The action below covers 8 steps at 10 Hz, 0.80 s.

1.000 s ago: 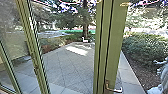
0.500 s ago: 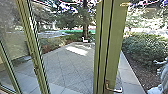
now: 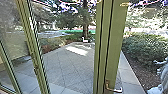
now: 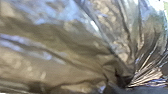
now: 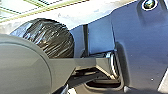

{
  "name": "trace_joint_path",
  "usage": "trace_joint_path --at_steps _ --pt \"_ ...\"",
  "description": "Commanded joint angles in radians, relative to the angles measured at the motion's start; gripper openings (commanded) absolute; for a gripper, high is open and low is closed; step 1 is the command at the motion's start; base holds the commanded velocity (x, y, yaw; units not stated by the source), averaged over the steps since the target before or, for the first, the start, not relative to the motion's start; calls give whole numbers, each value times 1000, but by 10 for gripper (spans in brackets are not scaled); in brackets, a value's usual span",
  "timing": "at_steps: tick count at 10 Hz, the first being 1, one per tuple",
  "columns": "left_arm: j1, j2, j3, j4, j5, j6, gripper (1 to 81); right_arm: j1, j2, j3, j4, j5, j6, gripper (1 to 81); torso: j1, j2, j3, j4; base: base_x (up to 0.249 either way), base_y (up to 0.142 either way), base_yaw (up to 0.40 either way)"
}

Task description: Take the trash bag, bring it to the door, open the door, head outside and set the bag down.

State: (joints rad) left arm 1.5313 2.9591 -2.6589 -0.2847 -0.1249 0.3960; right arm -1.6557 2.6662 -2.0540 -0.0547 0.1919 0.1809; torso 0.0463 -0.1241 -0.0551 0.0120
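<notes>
The trash bag, dark and shiny, is large in the left wrist view (image 4: 55, 55); its folds draw together into a tight bunch at my left gripper (image 4: 123, 83), which is shut on it. In the right wrist view the rounded, wrinkled trash bag (image 5: 56, 37) shows beyond parts of the robot. The green-framed door (image 3: 115, 42) stands upright before me in the head view, with a metal lever handle (image 3: 113, 89) low on it. How far the door stands open I cannot tell.
Another green frame post (image 3: 33, 52) with glass beside it stands at the left. Beyond lies a paved yard (image 3: 67, 65) with a sunlit patch, a tree (image 3: 85, 25) and bushes (image 3: 145, 48). A pale object (image 3: 160, 86) is at the right edge.
</notes>
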Motion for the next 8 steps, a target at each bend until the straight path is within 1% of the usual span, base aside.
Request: trace_joint_path --at_steps 1,3,4,8 --pt "-55 2 1 -1 50 4 10 10 -141 169 -2 -9 0 811 0 0 0 0 0 0 0" --pt "-59 5 1 -2 51 4 10 17 -263 337 -10 -8 -1 811 0 0 0 0 0 0 0" --pt "-59 8 1 -2 51 4 10 21 -317 400 -10 -2 -1 811 0 0 0 0 0 0 0" --pt "-59 9 1 -2 51 4 10 43 -441 546 -8 1 -1 811 0 0 0 0 0 0 0"
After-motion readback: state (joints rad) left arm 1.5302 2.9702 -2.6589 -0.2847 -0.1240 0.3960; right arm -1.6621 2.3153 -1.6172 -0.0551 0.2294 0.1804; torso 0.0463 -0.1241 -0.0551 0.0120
